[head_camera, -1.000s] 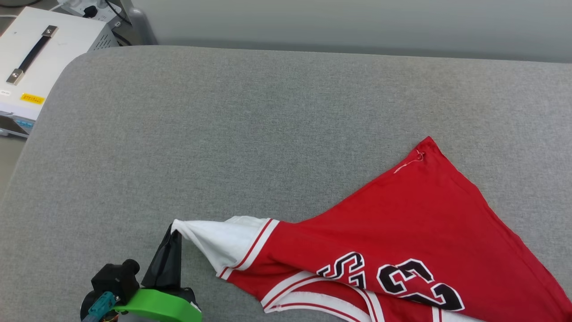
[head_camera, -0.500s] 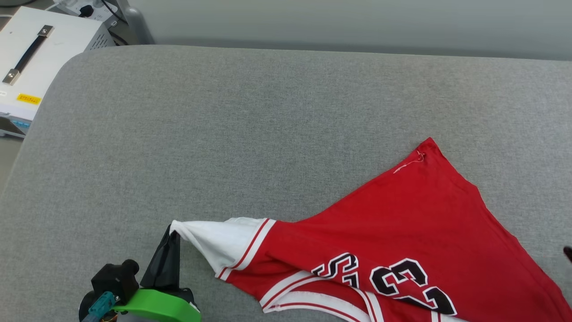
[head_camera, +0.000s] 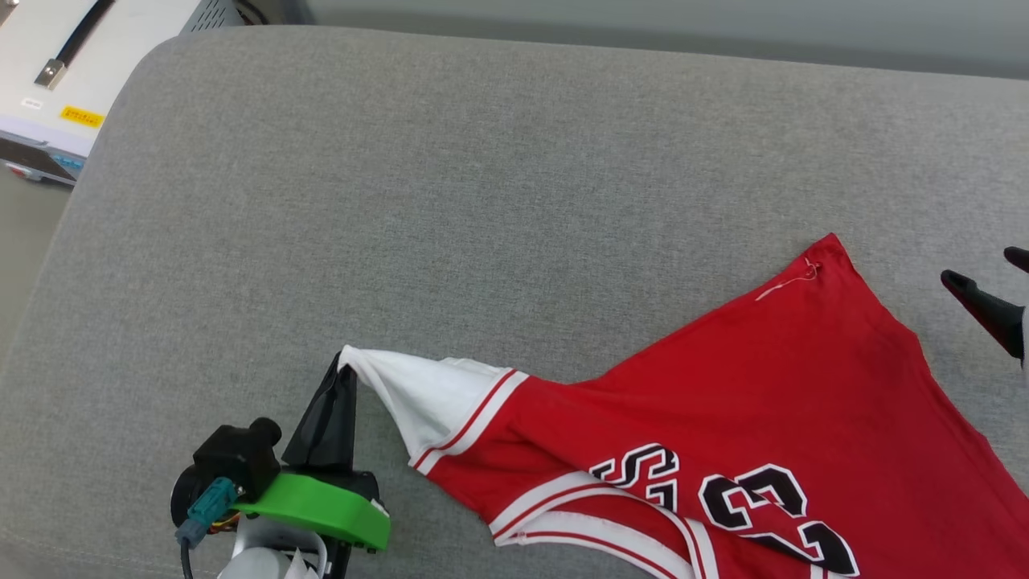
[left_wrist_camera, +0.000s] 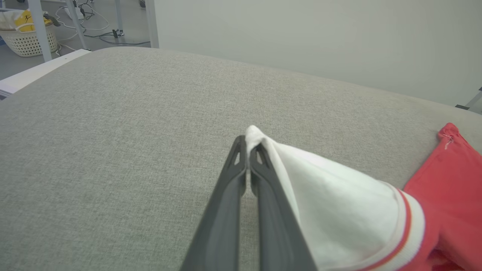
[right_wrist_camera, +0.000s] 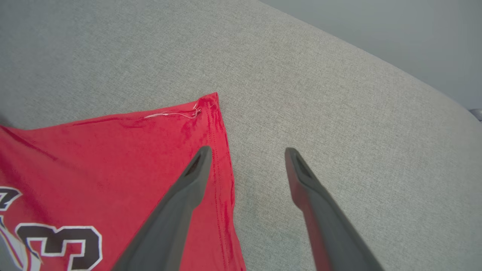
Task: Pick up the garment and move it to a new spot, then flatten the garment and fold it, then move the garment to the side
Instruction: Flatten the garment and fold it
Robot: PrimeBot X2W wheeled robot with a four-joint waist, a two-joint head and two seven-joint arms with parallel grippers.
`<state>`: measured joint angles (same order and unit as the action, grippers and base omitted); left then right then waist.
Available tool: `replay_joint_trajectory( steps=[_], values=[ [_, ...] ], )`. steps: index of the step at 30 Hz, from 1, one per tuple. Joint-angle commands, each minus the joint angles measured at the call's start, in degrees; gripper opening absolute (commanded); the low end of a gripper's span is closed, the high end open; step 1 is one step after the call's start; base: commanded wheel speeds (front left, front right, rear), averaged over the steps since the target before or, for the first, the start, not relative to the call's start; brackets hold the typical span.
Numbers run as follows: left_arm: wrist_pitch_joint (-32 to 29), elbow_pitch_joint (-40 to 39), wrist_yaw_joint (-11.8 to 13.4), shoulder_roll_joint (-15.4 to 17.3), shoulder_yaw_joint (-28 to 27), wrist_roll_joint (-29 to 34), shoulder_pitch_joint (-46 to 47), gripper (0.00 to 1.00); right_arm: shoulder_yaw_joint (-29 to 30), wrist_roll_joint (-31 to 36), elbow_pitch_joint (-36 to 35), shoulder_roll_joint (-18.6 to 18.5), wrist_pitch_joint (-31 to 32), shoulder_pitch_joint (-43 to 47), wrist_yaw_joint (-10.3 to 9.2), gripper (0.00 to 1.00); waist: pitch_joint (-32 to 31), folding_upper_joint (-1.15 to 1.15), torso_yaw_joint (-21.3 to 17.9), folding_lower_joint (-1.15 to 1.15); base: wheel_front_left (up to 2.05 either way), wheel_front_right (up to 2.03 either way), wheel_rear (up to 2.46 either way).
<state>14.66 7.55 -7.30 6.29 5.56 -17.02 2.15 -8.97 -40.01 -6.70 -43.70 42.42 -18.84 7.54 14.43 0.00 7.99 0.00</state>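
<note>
Inspection of the work surface, as it stands.

**Garment.** The garment (head_camera: 764, 402) lies on the grey padded surface (head_camera: 482, 201), at the robot's near right, with its printed face up. The black, white-edged numerals and part of the lettering are readable. The red body spreads in a rough triangle, with one corner pointing to the far side. A loose white thread (right_wrist_camera: 171, 114) trails from that corner. The white sleeve (left_wrist_camera: 339, 210), edged in red-and-white striped trim, is drawn out toward the robot's left, and its tip is raised off the surface.

**Left gripper.** The left gripper (left_wrist_camera: 246, 141) has its two dark fingers pressed together, pinching the very tip of the sleeve. A small tuft of white cloth pokes out above the fingertips. The rest drapes down alongside one finger. A green bracket (head_camera: 321, 507) sits at the base of the fingers.

**Right gripper.** The right gripper (right_wrist_camera: 247, 151) has its fingers spread wide with nothing between them. It sits at the garment's right-hand hem, near the far corner. One finger is over the red cloth and the other over bare grey surface. I cannot tell whether either tip touches down.

**Surroundings.** A white case (head_camera: 48, 88) with a black handle and a yellow label stands off the surface's far-left corner.
</note>
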Motion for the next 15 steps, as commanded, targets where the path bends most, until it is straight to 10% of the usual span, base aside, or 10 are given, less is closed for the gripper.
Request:
replay_joint_trajectory(
  steps=[1,15],
  values=[
    [0.34,-0.11,-0.10,-0.33,0.20,0.28,1.28,0.00,-2.36,-0.02,1.55,-0.02,1.93,-2.68,-0.05,1.00,1.73,0.00,1.56,0.00,0.00,0.00,0.00],
    [0.34,-0.63,-0.17,-1.86,2.72,0.07,5.43,0.00,-21.07,-0.08,22.75,4.23,4.71,-21.27,-0.05,1.00,7.22,0.00,5.98,0.00,0.00,0.00,0.00]
  ],
)
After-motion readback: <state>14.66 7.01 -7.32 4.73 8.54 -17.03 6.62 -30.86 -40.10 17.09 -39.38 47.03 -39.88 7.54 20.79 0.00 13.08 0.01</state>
